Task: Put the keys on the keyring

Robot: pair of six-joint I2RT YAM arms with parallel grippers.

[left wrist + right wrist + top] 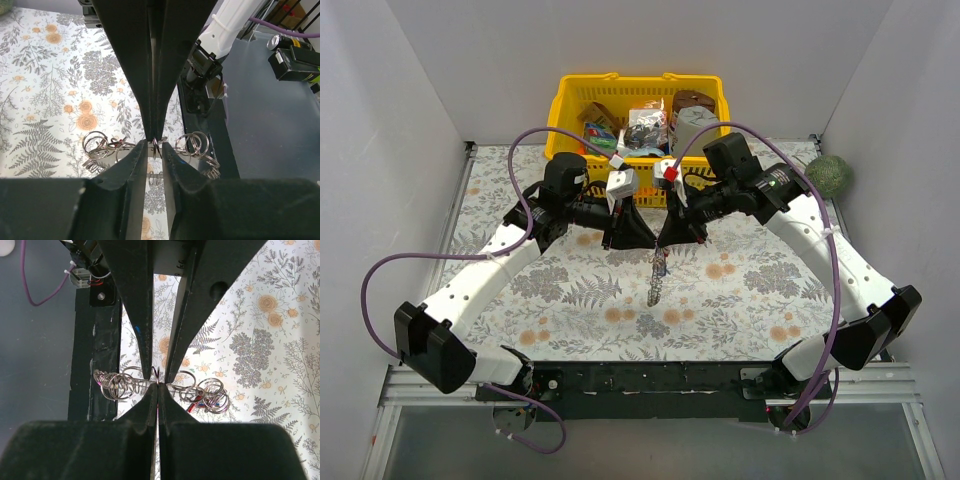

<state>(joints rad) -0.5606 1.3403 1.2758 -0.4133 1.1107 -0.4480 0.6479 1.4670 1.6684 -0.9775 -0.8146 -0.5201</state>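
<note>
Holds the keyring clenched in the tips of the right gripper, midway between both arms over the floral table, probably to steady it for the left gripper, set with a small gap around the same loop. Cannot make out any contact there, nor the keys among the tangled loops on either side; shows only red and blue specks.

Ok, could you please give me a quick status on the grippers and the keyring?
Right gripper shut on the keyring bunch. Left gripper narrowly open around the same bunch, facing it. Nothing blocking; yellow basket sits beyond.
</note>
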